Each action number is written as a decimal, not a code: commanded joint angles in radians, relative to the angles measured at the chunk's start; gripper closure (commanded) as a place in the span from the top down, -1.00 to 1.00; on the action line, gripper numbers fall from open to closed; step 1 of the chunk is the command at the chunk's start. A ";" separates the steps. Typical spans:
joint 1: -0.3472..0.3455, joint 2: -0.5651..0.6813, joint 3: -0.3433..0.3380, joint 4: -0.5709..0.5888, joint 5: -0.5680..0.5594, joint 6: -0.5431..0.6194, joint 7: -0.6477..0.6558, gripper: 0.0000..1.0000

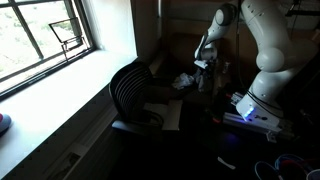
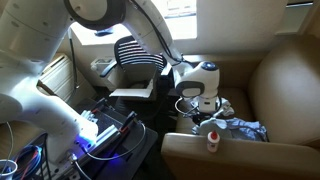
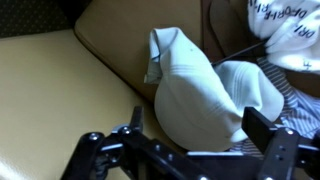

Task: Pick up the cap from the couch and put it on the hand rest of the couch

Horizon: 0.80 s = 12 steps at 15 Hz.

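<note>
Just ahead of my gripper (image 3: 197,122), between its wide-open fingers and not yet gripped, I see the white cap (image 3: 195,85) lying on the tan couch (image 3: 60,90) seat, with printed cloth (image 3: 290,35) beyond the right-hand finger.

cap (image 3: 200,95) lower rim: hidden behind jaws | jaws' bases: cut off by bottom edge
</note>
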 commanded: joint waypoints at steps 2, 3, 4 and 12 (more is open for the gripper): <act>0.012 0.033 -0.033 0.025 0.037 -0.009 -0.025 1.00; 0.013 0.039 -0.033 0.030 0.037 -0.009 -0.025 1.00; 0.017 0.042 -0.032 0.033 0.037 -0.009 -0.025 1.00; 0.024 0.042 -0.032 0.036 0.037 -0.012 -0.024 1.00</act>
